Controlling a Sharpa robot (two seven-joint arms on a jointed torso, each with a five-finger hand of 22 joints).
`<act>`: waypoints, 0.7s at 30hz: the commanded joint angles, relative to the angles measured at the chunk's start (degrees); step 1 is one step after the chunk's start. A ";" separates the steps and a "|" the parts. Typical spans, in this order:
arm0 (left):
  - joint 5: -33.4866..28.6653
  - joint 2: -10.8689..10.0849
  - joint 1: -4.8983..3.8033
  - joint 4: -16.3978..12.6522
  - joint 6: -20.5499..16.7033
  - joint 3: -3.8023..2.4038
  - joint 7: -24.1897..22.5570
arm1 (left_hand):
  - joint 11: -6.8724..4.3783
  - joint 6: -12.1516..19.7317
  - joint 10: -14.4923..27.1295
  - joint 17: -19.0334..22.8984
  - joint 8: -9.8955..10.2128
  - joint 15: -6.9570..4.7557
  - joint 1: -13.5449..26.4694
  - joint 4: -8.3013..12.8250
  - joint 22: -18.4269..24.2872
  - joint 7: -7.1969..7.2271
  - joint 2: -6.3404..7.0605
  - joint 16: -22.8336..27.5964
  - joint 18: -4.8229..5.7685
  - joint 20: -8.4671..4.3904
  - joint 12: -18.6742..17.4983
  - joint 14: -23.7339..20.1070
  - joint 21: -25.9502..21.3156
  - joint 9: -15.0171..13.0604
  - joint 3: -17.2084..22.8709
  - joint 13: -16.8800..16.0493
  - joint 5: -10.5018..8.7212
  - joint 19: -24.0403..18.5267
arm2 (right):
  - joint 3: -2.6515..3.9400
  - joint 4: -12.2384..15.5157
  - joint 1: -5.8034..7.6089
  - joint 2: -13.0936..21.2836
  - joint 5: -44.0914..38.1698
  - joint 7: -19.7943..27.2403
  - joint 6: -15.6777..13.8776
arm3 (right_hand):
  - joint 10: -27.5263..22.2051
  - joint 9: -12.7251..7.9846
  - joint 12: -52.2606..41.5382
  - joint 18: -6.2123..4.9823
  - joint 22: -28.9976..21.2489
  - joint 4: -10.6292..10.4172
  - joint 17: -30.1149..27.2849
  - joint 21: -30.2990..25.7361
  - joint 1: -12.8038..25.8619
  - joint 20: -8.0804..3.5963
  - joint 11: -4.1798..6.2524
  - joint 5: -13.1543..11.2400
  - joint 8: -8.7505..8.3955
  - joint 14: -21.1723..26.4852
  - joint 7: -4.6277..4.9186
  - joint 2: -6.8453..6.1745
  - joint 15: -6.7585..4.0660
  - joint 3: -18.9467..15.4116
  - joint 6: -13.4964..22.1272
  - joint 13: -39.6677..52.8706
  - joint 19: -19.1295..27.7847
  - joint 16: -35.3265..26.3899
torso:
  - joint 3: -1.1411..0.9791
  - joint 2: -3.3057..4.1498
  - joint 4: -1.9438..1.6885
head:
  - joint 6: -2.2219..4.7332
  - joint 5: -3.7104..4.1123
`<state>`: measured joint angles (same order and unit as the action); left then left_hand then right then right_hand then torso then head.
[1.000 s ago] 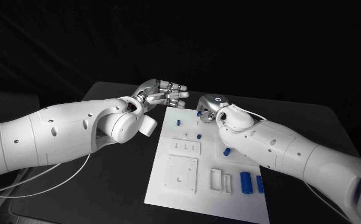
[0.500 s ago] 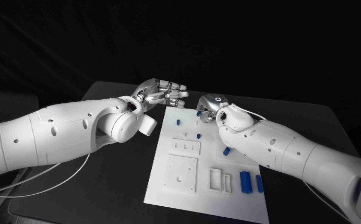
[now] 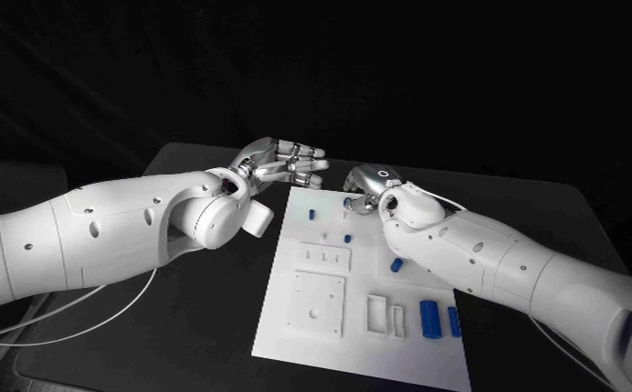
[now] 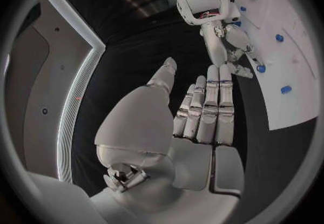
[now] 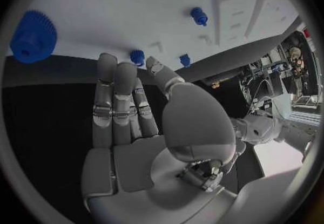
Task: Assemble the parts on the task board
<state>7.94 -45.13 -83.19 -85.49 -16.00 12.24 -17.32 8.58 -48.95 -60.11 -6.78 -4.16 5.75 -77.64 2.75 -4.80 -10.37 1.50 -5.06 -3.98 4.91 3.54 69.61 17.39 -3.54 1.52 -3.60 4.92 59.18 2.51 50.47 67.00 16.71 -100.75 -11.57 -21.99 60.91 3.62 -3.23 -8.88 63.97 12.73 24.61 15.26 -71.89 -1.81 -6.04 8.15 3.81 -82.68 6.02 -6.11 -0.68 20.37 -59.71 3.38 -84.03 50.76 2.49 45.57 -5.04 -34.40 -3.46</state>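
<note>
Two silver hands meet at the far edge of the white rectangular task board (image 3: 363,291) in the head view. Left wrist view: left hand (image 4: 202,110), fingers straight, together, holding nothing. Right wrist view: right hand (image 5: 128,110), fingers extended, empty, fingertips by a small blue part (image 5: 137,56).

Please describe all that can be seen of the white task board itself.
The task board is a flat white rectangular plate, plastic by its look, lying on the black table between the two arms. Its surface carries raised rectangular frames and slots. Small blue parts lie or stand on it, mostly toward its right side. The right robot hand reaches over its far edge; actual contact cannot be told.
</note>
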 commanded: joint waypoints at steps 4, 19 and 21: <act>0.21 0.18 -0.12 0.21 0.42 -0.04 -0.51 | 0.07 0.48 0.49 0.07 -0.14 0.24 -0.05 0.17 0.06 0.02 0.02 -0.15 -0.55 0.10 -0.12 0.16 0.13 -0.03 0.20 0.02 0.17 -0.24 | 0.02 0.58 -0.02 0.68 2.48 1.18 -3.84 | -0.34 -0.07 -0.10 -0.46 -0.44 -0.38 -0.16 -0.50 -0.52 0.35 0.01 -0.32 -0.27 0.15 -0.12 -0.24 0.37 -1.08 0.85 -0.06 -1.81 -0.35 | 0.00 -0.02 -0.04 | -0.07 0.18; 0.19 -1.11 -0.10 0.44 0.51 0.19 -0.61 | -0.19 -0.51 -0.57 0.06 -0.35 0.11 -0.09 0.15 0.03 0.17 -0.08 -0.22 -0.57 0.03 -0.12 0.28 0.20 -0.08 0.28 0.02 0.15 -0.11 | 4.24 14.27 0.52 12.88 6.87 1.71 -6.22 | 17.04 0.20 -3.72 3.20 -0.24 -0.52 0.57 -0.44 0.31 -3.02 4.97 0.89 -0.18 0.40 0.24 -1.08 -3.08 -2.70 -1.36 1.77 -1.17 -0.81 | -0.21 -0.82 2.06 | 0.67 2.53; 0.19 -1.22 -0.08 0.57 0.59 0.24 -0.70 | -0.31 -0.70 -1.09 0.08 -0.34 0.08 -0.05 0.20 0.05 0.22 -0.18 -0.20 -0.51 -0.01 -0.12 0.27 0.17 -0.09 0.19 0.02 0.19 -0.15 | 5.10 15.78 0.55 14.74 7.55 1.84 -4.72 | 18.61 0.23 -6.81 3.85 -0.21 -0.87 0.73 -0.66 0.13 -3.48 5.71 1.80 -0.11 0.56 -0.07 -1.21 -3.50 -5.14 -1.58 3.67 -0.97 -1.10 | -0.34 -1.01 2.32 | 0.60 2.56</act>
<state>7.94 -46.36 -83.19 -84.88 -16.00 12.50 -17.33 8.21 -49.23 -60.92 -6.78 -4.16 5.75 -77.64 2.83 -4.81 -10.23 1.50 -5.06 -3.98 4.91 3.54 69.61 17.39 -3.54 1.59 -3.60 4.92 59.18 7.40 65.28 67.51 30.61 -95.05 -10.36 -27.41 79.24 3.76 -9.22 -6.14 63.68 11.99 25.27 14.80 -71.43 -4.85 -0.47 9.61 3.80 -82.10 6.16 -7.03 -3.88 16.03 -61.23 6.53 -83.95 49.83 2.41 44.96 -3.48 -33.72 -1.05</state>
